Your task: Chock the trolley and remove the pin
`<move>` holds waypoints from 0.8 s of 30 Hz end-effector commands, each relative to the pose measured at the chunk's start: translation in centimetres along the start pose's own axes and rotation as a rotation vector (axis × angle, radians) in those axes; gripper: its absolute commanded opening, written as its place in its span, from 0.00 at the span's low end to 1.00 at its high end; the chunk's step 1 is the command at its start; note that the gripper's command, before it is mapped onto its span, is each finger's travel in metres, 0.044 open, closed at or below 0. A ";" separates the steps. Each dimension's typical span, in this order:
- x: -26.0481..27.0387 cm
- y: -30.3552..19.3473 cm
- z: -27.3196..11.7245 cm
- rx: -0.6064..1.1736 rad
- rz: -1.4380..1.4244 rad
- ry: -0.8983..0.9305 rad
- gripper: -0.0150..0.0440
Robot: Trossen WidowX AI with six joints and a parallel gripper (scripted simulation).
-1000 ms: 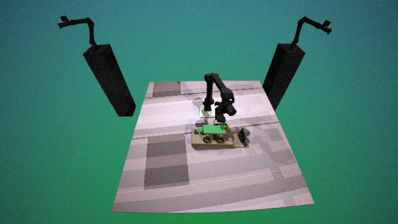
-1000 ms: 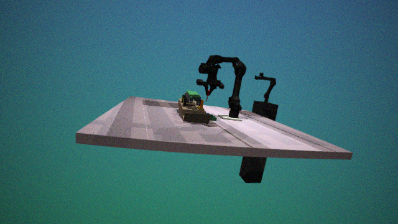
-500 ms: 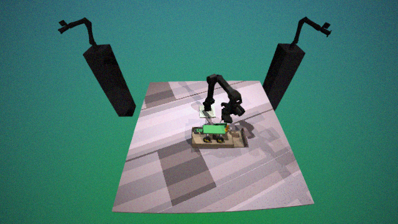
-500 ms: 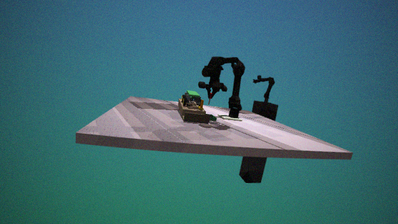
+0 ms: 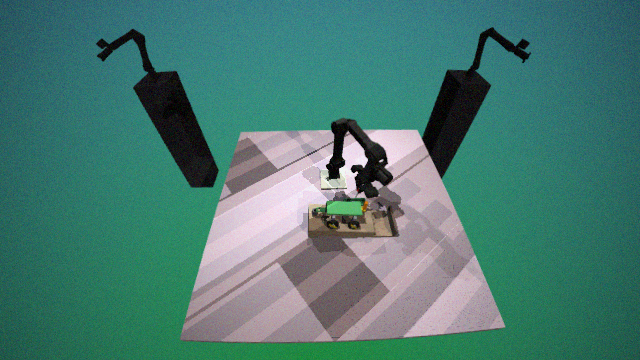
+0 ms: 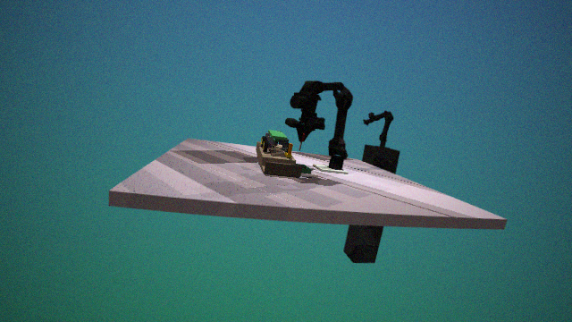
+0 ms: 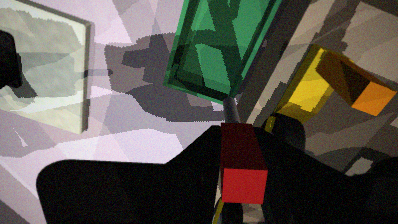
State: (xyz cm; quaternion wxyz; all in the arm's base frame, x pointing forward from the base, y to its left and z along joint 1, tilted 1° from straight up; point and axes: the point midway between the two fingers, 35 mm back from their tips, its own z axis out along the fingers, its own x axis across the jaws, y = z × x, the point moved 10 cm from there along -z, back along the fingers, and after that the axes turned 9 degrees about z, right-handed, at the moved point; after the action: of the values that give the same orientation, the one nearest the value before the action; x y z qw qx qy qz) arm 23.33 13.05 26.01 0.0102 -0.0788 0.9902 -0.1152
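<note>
The trolley (image 5: pixel 345 208) (image 6: pixel 277 134) with its green top stands on the wooden ramp (image 5: pixel 318 230) (image 6: pixel 281 169). The yellow chock (image 7: pixel 310 95) (image 6: pixel 290 150) (image 5: pixel 365 205) with its orange handle (image 7: pixel 375 98) sits on the ramp at the trolley's downhill side, close beside a black wheel (image 7: pixel 291 132). Whether they touch is hard to tell. My gripper (image 7: pixel 234 135) (image 6: pixel 302 139) (image 5: pixel 358 190) is shut on the red-headed stop pin (image 7: pixel 244 185), whose grey shaft (image 7: pixel 232 110) points down, in the air. The green tray (image 7: pixel 174 57) (image 6: pixel 307 169) lies beside the ramp, just ahead of the pin in the wrist view.
A pale square base plate (image 5: pixel 325 186) (image 7: pixel 86 75) lies under the arm's foot. The ramp has a raised dark end wall (image 5: pixel 393 222) at its downhill end. Two other arms stand on black pillars (image 5: pixel 172 130) (image 5: pixel 452 115) beyond the table's sides.
</note>
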 end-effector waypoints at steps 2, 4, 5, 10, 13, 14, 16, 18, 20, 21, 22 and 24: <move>0.2 -0.4 0.2 -0.028 -0.146 -0.005 0.25; 0.3 -0.6 0.2 -0.038 -0.207 -0.010 0.25; 0.3 -0.6 0.2 -0.044 -0.237 -0.012 0.25; 0.4 -1.0 0.2 -0.069 -0.388 -0.024 0.25; 0.4 -1.2 0.3 -0.084 -0.478 -0.032 0.25; 0.4 -1.3 0.3 -0.089 -0.508 -0.035 0.25; 0.4 -1.5 0.3 -0.099 -0.569 -0.040 0.25; 0.4 -1.6 0.3 -0.109 -0.629 -0.047 0.25; 0.4 -1.7 0.3 -0.118 -0.690 -0.054 0.25; 0.4 -1.8 0.3 -0.122 -0.720 -0.058 0.25; 0.4 -1.9 0.3 -0.127 -0.750 -0.062 0.25; 0.4 -2.0 0.4 -0.135 -0.810 -0.071 0.25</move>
State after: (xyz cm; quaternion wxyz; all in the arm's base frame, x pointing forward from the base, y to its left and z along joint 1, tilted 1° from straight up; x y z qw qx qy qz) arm 23.38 11.26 26.20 -0.0069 -0.4280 0.9023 -0.0510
